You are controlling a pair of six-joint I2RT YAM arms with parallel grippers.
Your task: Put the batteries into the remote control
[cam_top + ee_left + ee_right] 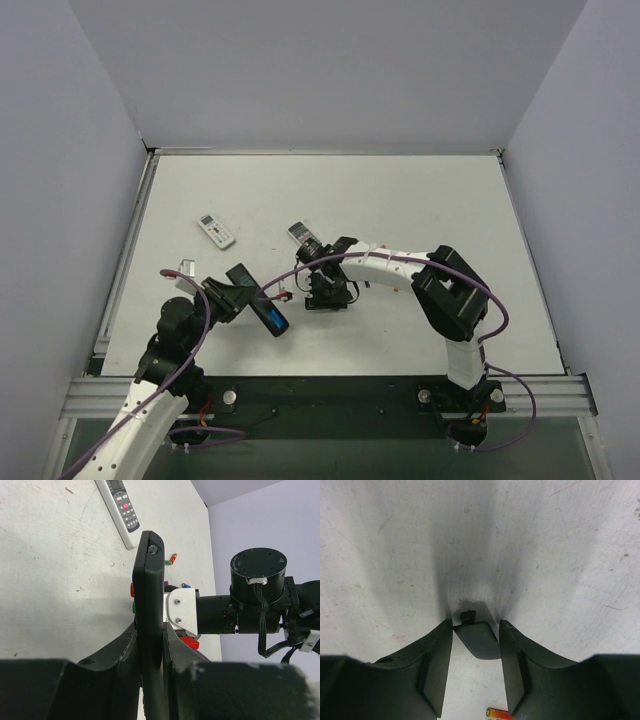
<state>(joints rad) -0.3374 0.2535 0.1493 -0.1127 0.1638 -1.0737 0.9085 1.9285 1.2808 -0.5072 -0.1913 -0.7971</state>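
- Left wrist view: our left gripper (149, 635) clamps the black remote control (148, 595) on edge above the table (60, 580).
- Our right gripper (475, 624) straddles a dark battery cover (477, 641) on the table, jaws narrow; we cannot tell whether they pinch it.
- Loose batteries (171, 559) lie beyond the remote control; once the cover is dealt with, we judge the next move is picking one up precisely.

The top camera looks down from above and behind the arm bases (462, 385), taking in the whole desk (420, 200). The left wrist camera sits close behind the left claw (149, 630), sighting past the black remote control (148, 590) toward the right arm (250, 605); both views share a white remote (120, 510). The right wrist camera points straight down between the fingers of the right claw (475, 625), very near the desk
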